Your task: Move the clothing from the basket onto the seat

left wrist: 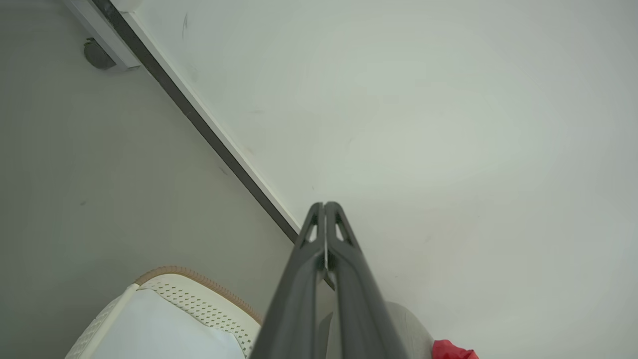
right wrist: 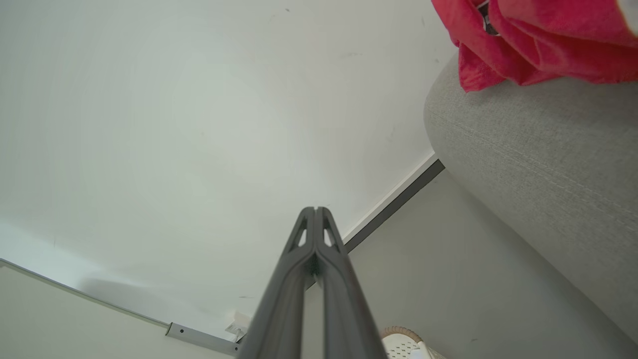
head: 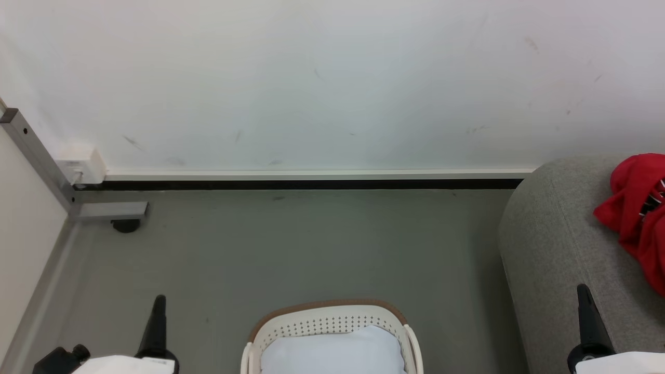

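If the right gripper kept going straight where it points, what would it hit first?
Probably the white wall; the right gripper, jaws shut, points at it, though depth is unclear. The seat lies aside.

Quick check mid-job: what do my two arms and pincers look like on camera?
The left pincer and right pincer look alike: each has two long, matte dark grey fingers tapering to narrow tips, with triangular cut-outs just below them. In the head view, the left forearm casing and right forearm casing are smooth white, with black bases.
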